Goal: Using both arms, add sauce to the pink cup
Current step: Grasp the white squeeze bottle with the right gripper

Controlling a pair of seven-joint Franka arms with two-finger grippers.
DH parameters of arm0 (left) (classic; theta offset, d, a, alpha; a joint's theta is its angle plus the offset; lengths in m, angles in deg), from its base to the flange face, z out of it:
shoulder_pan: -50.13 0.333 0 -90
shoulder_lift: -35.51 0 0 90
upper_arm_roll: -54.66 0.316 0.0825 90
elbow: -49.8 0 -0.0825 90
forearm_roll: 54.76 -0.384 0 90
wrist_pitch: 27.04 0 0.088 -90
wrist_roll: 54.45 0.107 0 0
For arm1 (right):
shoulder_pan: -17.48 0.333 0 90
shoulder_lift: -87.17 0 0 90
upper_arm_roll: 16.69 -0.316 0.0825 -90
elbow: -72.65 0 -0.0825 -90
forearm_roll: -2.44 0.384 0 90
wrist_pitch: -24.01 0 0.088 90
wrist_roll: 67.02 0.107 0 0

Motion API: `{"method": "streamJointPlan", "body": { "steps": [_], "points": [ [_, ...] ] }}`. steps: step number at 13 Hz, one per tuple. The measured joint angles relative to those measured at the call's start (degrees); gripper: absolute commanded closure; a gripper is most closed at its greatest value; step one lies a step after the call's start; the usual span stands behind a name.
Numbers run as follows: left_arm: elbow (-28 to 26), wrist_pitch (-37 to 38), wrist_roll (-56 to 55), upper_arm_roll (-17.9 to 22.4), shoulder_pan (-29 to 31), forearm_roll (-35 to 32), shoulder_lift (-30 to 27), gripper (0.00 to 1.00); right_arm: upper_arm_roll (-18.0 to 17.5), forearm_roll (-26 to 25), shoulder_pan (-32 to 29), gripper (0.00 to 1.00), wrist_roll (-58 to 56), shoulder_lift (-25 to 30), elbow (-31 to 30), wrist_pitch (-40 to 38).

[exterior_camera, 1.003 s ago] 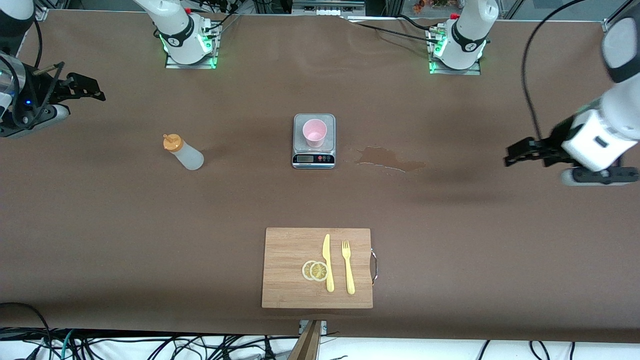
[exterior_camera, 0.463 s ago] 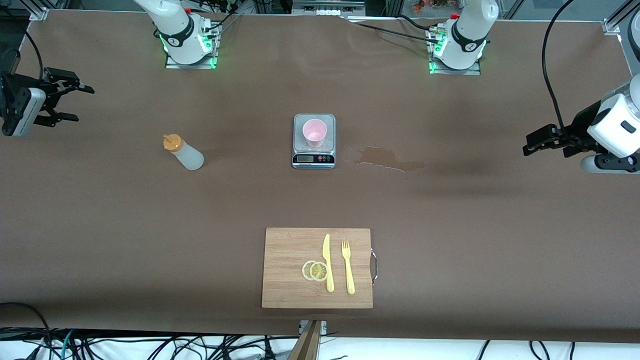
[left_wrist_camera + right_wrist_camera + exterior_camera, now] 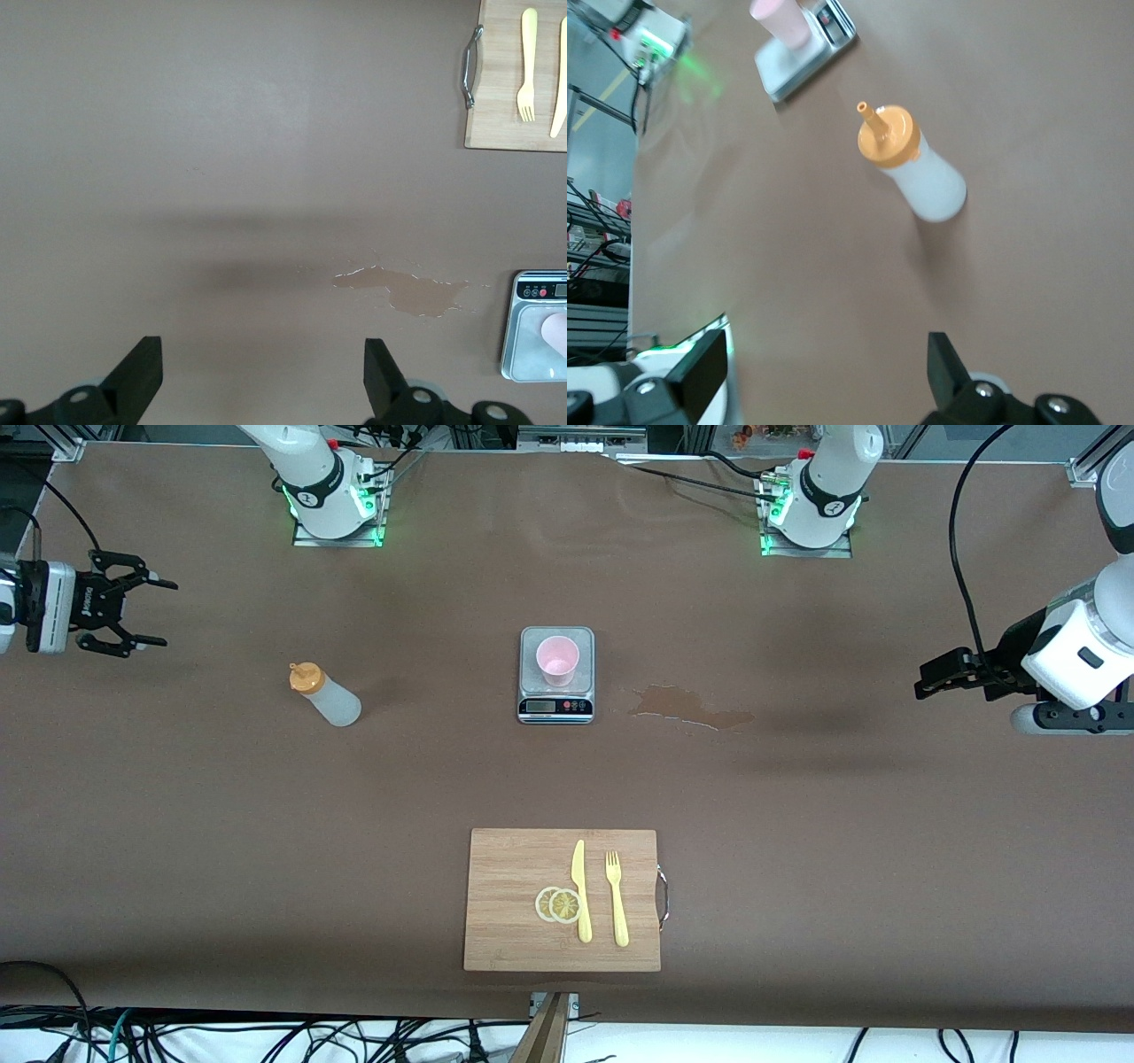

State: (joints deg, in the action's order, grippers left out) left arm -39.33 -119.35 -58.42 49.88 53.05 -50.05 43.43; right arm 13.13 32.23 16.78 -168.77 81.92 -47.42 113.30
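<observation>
- Sauce bottle (image 3: 326,696) stood upright on the brown surface (image 3: 266,824) toward the right arm's end, orange nozzle cap on top; nothing touching it. Also seen in right wrist view (image 3: 914,165).
- Pink cup (image 3: 557,660) sat upright on a small digital scale (image 3: 555,676) near mid-surface, w/ the scale's display & buttons on the side nearer the front camera. From the scale, the bottle lay at approx 9 o'clock in the front view, well apart.
- Right pincer (image 3: 151,613) hung over the surface edge at the right arm's end, roughly 10 o'clock from the bottle in the front view, well apart from it. Fingers spread, nothing between them; right wrist view (image 3: 828,376) showed both fingertips w/ a wide gap.
- Left pincer (image 3: 928,680) hung over the left arm's end of the surface, approx 3 o'clock from the scale in the front view, well apart. Left wrist view (image 3: 263,376) showed its fingers spread & empty.
- Brown liquid puddle (image 3: 691,708) lay on the surface just beside the scale, toward the left arm's end, between scale & left pincer.
- Wooden cutting board (image 3: 514,903) w/ a metal handle lay nearer the front camera than the scale, approx 6 o'clock from it. On it: two lemon slices (image 3: 559,904), a yellow knife (image 3: 580,889) & a yellow fork (image 3: 617,897), side by side.
</observation>
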Motion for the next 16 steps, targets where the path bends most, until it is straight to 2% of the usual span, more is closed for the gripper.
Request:
{"method": "streamJointPlan", "body": {
  "steps": [4,9,12,16],
  "points": [
    [-0.1,0.0,0.0,-0.2,0.0,0.0,0.2,0.0,0.5,13.7,-0.7,0.01,-22.8,-11.8,-0.3,-0.5],
    [-0.1,0.0,0.0,-0.2,0.0,0.0,0.3,0.0,0.1,26.5,-0.6,0.01,-45.5,-22.6,0.0,-5.7],
    [-0.1,0.0,0.0,-0.1,0.2,0.0,0.6,0.0,-1.9,32.2,-0.6,0.01,-54.5,-27.1,0.8,-8.2],
    [-0.2,0.0,0.0,0.0,0.6,0.0,1.0,0.0,-6.7,37.8,-0.5,0.01,-56.0,-34.7,6.2,-12.5]
  ]
}}
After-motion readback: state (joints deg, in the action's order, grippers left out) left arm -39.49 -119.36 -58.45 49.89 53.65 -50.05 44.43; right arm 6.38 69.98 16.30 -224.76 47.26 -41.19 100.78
